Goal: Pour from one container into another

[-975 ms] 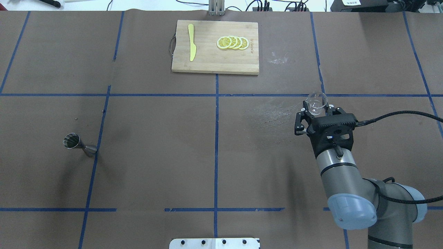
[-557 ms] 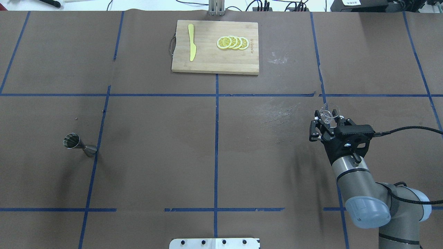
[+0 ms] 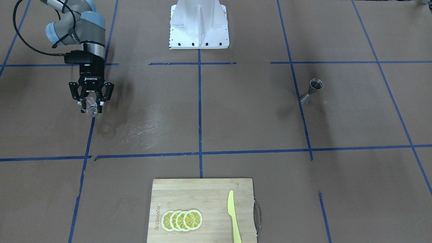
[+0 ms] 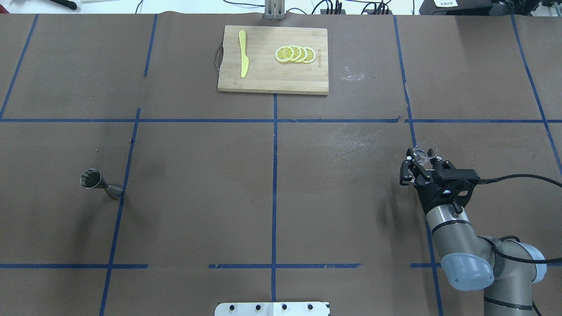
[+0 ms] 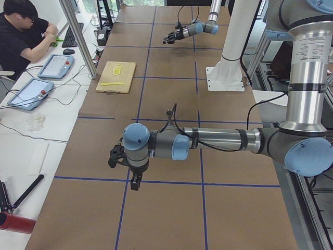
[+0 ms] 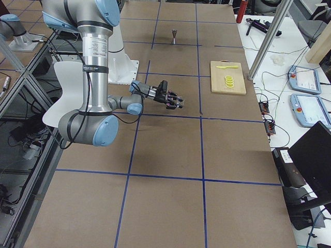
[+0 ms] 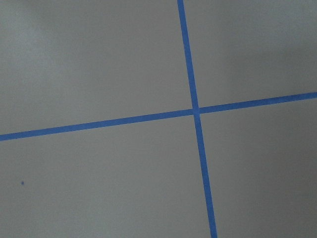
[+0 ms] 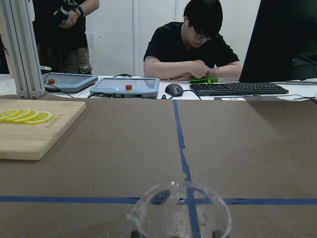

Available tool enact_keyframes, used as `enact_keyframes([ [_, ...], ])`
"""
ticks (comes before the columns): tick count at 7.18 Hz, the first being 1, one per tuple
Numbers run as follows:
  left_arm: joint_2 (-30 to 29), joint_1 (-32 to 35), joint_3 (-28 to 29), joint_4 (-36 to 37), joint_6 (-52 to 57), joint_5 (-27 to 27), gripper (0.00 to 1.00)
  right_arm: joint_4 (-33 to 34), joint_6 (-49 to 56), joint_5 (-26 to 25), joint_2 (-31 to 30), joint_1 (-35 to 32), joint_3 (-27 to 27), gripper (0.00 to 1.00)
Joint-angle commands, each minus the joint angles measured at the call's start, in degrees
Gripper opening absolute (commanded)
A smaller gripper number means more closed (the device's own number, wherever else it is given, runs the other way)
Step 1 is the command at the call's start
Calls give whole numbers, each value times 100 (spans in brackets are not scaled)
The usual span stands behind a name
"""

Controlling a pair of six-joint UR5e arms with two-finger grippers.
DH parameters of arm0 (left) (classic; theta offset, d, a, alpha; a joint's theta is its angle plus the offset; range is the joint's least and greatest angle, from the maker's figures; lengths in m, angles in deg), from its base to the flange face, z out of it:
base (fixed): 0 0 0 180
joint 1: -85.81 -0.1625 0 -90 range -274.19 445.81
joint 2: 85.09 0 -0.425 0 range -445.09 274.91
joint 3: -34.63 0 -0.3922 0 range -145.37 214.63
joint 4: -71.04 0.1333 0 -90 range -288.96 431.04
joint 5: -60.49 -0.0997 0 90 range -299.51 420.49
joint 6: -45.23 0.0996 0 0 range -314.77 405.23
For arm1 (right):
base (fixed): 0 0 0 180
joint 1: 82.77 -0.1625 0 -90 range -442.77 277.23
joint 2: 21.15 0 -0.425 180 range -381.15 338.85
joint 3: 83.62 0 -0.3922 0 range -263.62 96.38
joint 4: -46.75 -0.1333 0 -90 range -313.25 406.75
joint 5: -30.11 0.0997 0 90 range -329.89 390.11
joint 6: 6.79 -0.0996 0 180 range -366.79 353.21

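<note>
The small clear glass cup [image 4: 421, 153] is held between the fingers of my right gripper [image 4: 420, 159], which is shut on it low over the table's right side. The front-facing view shows the cup [image 3: 89, 107] in the right gripper [image 3: 90, 105]. In the right wrist view the cup's rim [image 8: 181, 208] fills the bottom edge, upright. The steel jigger [image 4: 100, 184] stands far off on the left side, also seen as the jigger [image 3: 312, 90]. My left gripper [image 5: 112, 156] shows only in the exterior left view, and it is open and empty.
A wooden cutting board [image 4: 263, 79] with lemon slices [image 4: 295, 54] and a yellow knife [image 4: 243, 53] lies at the table's far middle. Blue tape lines [image 4: 275, 175] grid the brown table. A person sits at a desk [image 8: 195, 44] beyond the far edge.
My right arm has drawn back toward the robot and to the right, carrying the glass cup with it. The jigger and the board have not moved.
</note>
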Motion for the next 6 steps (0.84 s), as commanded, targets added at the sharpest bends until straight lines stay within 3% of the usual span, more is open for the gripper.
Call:
enact_keyframes([
  [1, -7, -9, -4, 0, 0, 0, 100, 0, -220, -154, -52, 158, 153, 0],
  [6, 2, -36, -4, 0, 0, 0, 100, -8, -757, -524, -105, 475, 522, 23],
])
